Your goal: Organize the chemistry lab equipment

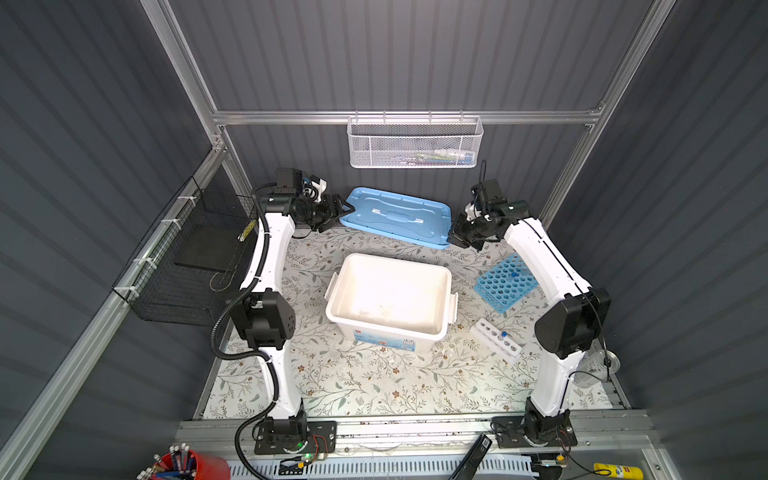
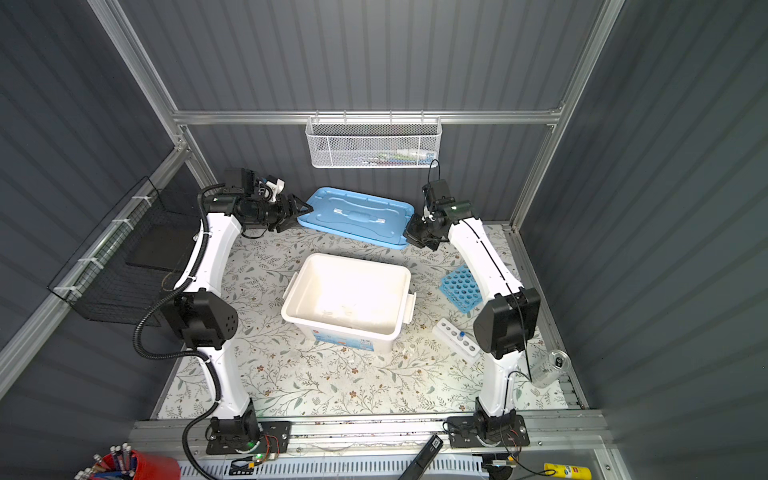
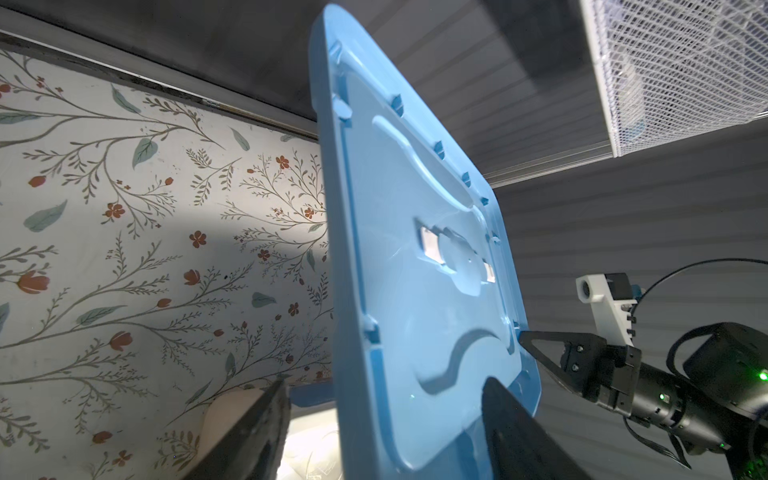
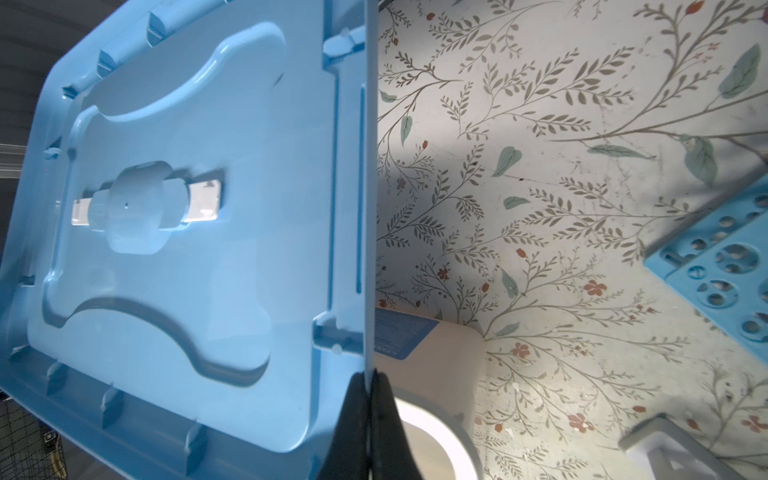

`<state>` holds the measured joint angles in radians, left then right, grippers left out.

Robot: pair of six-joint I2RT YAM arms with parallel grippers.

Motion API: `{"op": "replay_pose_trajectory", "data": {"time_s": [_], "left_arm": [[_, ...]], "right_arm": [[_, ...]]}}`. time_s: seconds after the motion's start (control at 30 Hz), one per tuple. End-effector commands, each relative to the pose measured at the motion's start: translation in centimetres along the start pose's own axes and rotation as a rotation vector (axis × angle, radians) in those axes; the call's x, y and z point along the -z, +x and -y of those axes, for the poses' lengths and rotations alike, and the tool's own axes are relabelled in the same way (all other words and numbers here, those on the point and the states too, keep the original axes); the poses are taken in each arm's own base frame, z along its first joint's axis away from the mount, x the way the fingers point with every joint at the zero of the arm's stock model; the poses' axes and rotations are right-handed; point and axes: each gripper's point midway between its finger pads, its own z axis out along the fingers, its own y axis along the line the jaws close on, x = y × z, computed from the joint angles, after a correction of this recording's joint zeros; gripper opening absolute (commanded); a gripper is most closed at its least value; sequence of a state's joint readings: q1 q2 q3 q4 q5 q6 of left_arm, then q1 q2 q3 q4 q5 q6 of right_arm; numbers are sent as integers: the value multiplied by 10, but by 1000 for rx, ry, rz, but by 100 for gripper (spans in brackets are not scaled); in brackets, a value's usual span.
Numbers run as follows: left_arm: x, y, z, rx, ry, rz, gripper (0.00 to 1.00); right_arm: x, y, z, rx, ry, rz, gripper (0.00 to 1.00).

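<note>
One white bin sits mid-table, and one light-blue lid is by the back edge. There are two racks near the right edge: one blue many-holed rack and one small white one-row rack. Two blue-capped tubes show: one tube in the blue rack and another tube in the white rack. The clear pieces inside the bin are too washed out to count. Two arms rise from the front edge, the left arm and the right arm. Two baskets hang off the table: one white mesh basket and one black wire basket. One red cup holds pencils.
</note>
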<state>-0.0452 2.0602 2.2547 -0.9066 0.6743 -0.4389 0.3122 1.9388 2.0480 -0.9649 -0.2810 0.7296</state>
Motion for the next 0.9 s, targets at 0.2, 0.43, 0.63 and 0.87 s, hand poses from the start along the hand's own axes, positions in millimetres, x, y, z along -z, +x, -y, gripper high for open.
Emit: {"op": "replay_pose_trajectory", "data": {"time_s": [0.2, 0.43, 0.63, 0.87], "left_arm": [[0, -7, 8, 8, 86, 6, 66], [0, 3, 16, 12, 148, -38, 57], [2, 8, 17, 7, 148, -56, 35], [16, 10, 29, -67, 143, -40, 9]], "right_arm": [[26, -1, -28, 38, -77, 56, 0], [31, 3, -40, 87, -124, 58, 0], [32, 9, -52, 145, -145, 46, 0], [39, 17, -71, 218, -228, 19, 0]]}}
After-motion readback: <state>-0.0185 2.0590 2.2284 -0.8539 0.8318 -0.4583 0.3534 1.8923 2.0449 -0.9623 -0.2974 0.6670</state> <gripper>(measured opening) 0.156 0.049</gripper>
